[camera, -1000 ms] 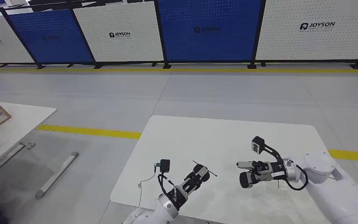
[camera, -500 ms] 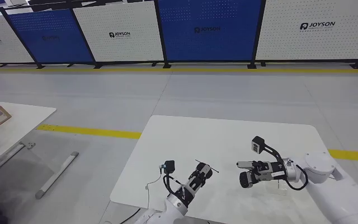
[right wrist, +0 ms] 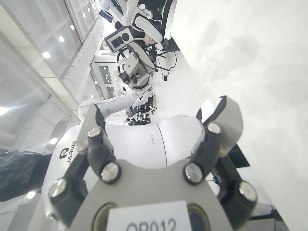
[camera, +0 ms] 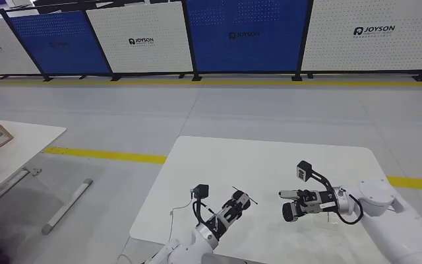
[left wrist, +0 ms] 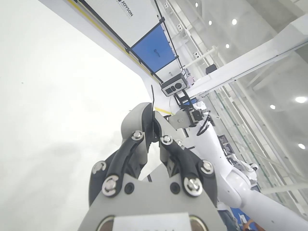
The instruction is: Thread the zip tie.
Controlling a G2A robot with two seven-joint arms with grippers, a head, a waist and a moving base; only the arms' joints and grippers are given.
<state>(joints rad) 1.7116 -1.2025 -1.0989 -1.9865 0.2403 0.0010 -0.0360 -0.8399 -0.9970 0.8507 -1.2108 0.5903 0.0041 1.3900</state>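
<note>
- Table [camera: 277,155], white, flat, with rounded corners; both arms work over its near edge.
- Right gripper [camera: 283,202], grey metal fingers on black links, over the near right part of the table and pointing left. The jaws stand wide apart with nothing between them.
- Left gripper [left wrist: 152,112], same build, over the near middle of the table and pointing far-right. The jaws are closed on the strap listed below.
- Zip tie [left wrist: 152,94], thin black plastic strap, pinched between the left fingertips and held clear of the table.
  - Long axis: from above it shows as a fine line across the fingertips, running from far-left to near-right.
  - Pointing: the near-right end aims roughly toward the right gripper. Which end carries the head is too small to tell.
- Governing relation: the strap lies to the left of the open right jaws, at about the same depth, with a clear gap between. The left arm has it, and the right is the free one. Judged need: bring the free jaws to the right-pointing end, aligned with that axis, so that tail and head can meet.
</note>
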